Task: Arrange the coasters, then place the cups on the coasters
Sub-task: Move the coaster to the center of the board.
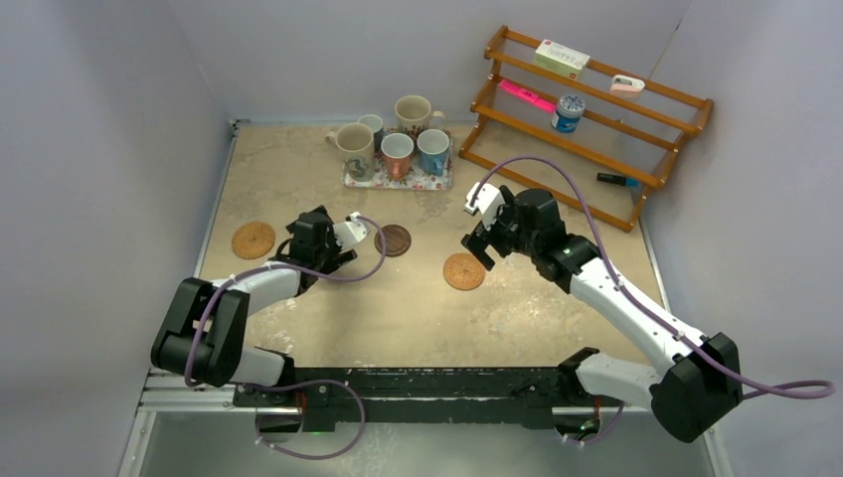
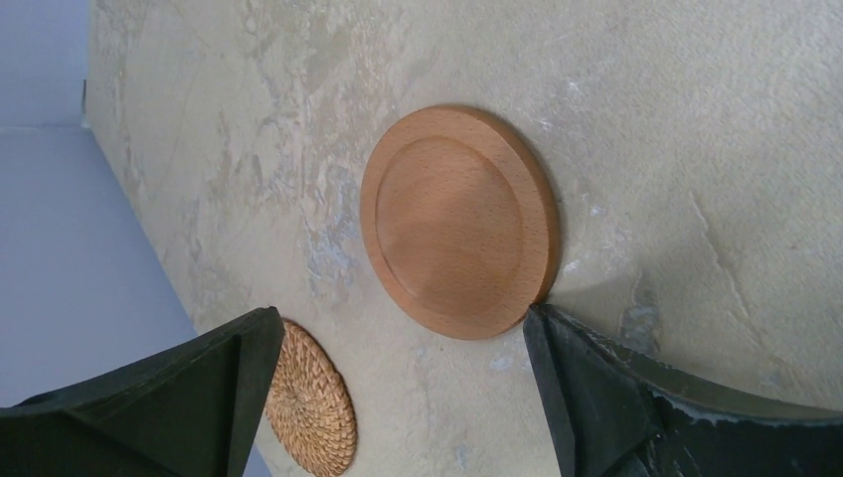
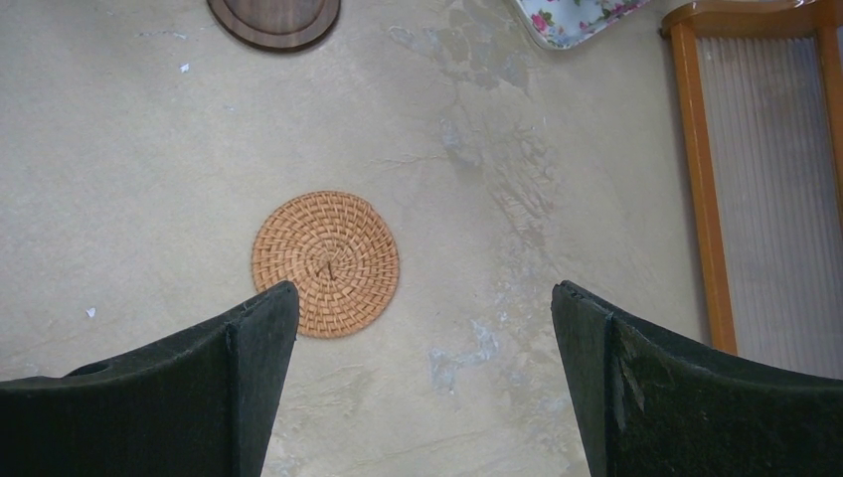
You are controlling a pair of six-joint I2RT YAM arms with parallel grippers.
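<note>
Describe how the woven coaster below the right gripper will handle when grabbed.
The woven coaster looks thin and lies flat on the table, so pinching its edge may be awkward. Its coiled weave probably grips well and weighs little.

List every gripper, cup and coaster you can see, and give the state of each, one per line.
left gripper, open, holding nothing
right gripper, open, holding nothing
cups, five, upright, grouped on the floral tray
light wood coaster, lying flat, nothing on it
dark wood coaster, lying flat, nothing on it
left woven coaster, lying flat, nothing on it
centre woven coaster, lying flat, nothing on it
</note>
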